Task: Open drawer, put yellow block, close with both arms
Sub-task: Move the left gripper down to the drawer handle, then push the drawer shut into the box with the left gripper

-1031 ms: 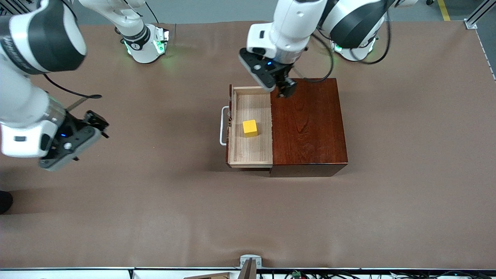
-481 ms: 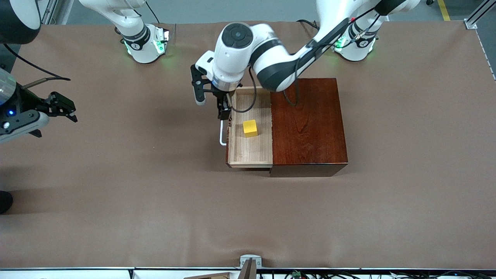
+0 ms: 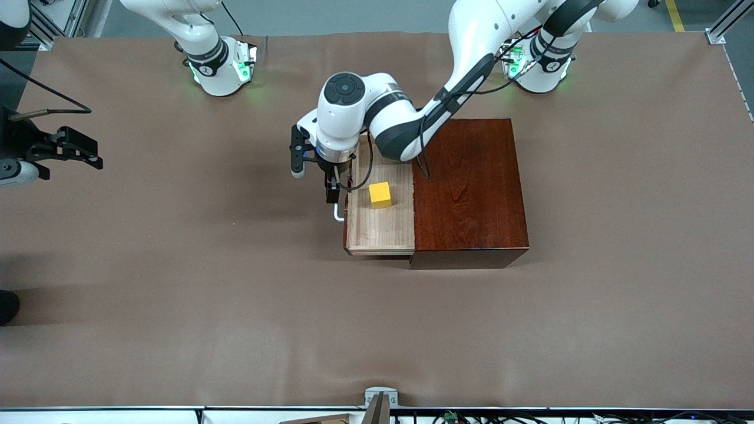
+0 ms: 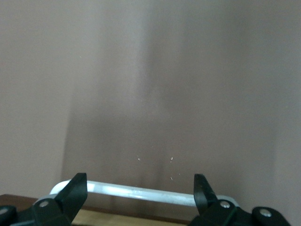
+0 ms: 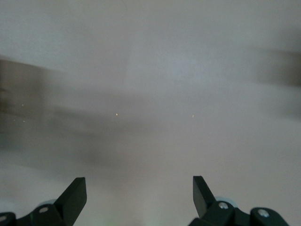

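Note:
The drawer [image 3: 380,229] stands pulled out of the dark reddish-brown box [image 3: 468,188], toward the right arm's end of the table. The yellow block [image 3: 380,194] lies in its pale tray. My left gripper [image 3: 331,191] hangs open at the drawer front, right by the white handle [image 3: 337,215]. In the left wrist view the handle bar [image 4: 141,192] runs across the gap of the left gripper [image 4: 139,189], and the fingers hold nothing. My right gripper [image 3: 70,150] is open and empty over the table's edge at the right arm's end; the right wrist view shows the gripper [image 5: 138,192] over blurred surface only.
The brown mat [image 3: 235,306] covers the table. The arms' green-lit bases [image 3: 221,68] [image 3: 536,65] stand along the edge farthest from the front camera. A metal bracket [image 3: 380,397] sits at the edge nearest that camera.
My left arm swung from over the box to the drawer's front and came down at the handle. My right gripper pulled back toward the table's edge at its own end.

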### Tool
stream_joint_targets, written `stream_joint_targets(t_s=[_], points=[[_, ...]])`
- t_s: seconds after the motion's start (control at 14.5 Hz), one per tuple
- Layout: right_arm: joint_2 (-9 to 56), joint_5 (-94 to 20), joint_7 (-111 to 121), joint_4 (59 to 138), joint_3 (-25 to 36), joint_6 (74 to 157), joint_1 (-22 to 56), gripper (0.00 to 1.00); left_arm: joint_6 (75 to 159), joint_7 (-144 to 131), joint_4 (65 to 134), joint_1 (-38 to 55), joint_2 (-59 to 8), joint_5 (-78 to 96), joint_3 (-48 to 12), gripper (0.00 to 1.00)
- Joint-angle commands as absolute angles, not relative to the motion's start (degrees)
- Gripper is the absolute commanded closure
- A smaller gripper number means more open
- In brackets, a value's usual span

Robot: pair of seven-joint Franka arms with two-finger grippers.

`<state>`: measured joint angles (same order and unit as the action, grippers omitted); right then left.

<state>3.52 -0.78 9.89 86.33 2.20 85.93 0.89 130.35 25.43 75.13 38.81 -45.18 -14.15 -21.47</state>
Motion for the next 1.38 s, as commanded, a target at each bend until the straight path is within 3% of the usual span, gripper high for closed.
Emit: stream_joint_targets(t_s=[0.0, 0.34, 1.31], points=[[1.3, -1.8, 5.9, 88.9, 2.7, 85.2, 1.7, 0.0, 128.2, 26.0, 73.3, 39.2, -46.0, -15.4, -21.0, 0.0], [-4.8, -3.0, 5.6, 97.2, 4.5, 87.8, 3.6, 0.0, 121.1, 25.8, 73.2, 39.1, -44.5, -15.5, -20.5, 0.0], [-4.5, 0.3, 3.8, 93.0, 4.1, 87.7, 3.3, 0.0, 101.6, 26.1, 73.3, 38.4, -39.6, -20.6, -17.5, 0.0]])
